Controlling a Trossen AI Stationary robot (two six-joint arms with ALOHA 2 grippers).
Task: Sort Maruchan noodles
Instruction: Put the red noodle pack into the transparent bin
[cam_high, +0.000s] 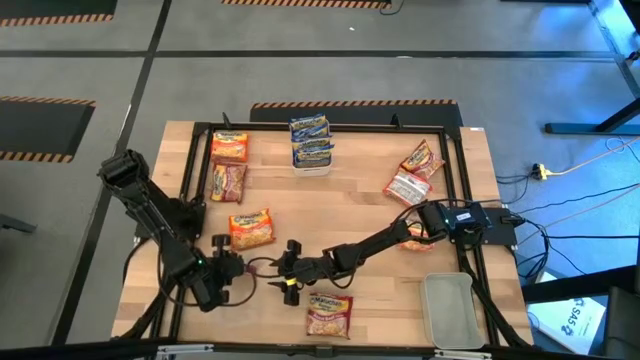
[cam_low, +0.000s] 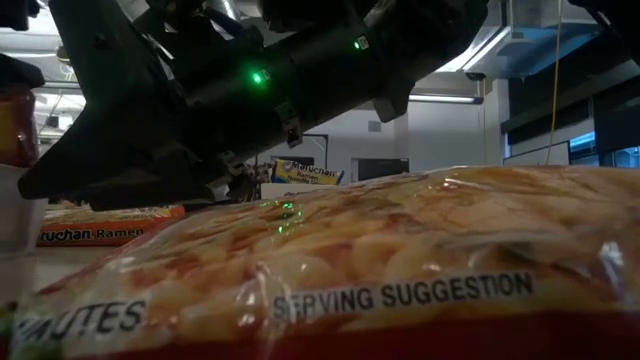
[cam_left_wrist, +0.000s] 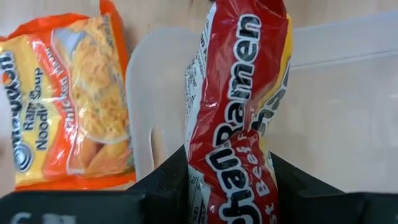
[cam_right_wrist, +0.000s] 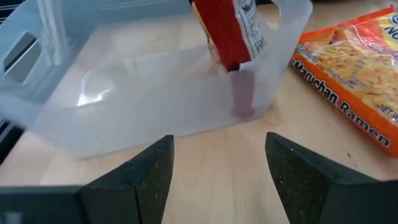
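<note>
The red beef ramen packet (cam_left_wrist: 233, 118) is glossy, crinkled plastic film, as is the orange chicken packet (cam_left_wrist: 68, 106). The clear tub (cam_right_wrist: 124, 93) is smooth, translucent plastic. The table (cam_high: 360, 215) is pale matt wood, framed in black metal.

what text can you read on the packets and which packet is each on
"SERVING SUGGESTION": near packet, low view.
"han Ramen", "Beef", partly cut off: red packet held in the left gripper.
"Ramen Noodle Soup": orange packet.
"Maruchan Ramen": orange packet beside the clear tub.
High view labels: too small.
</note>
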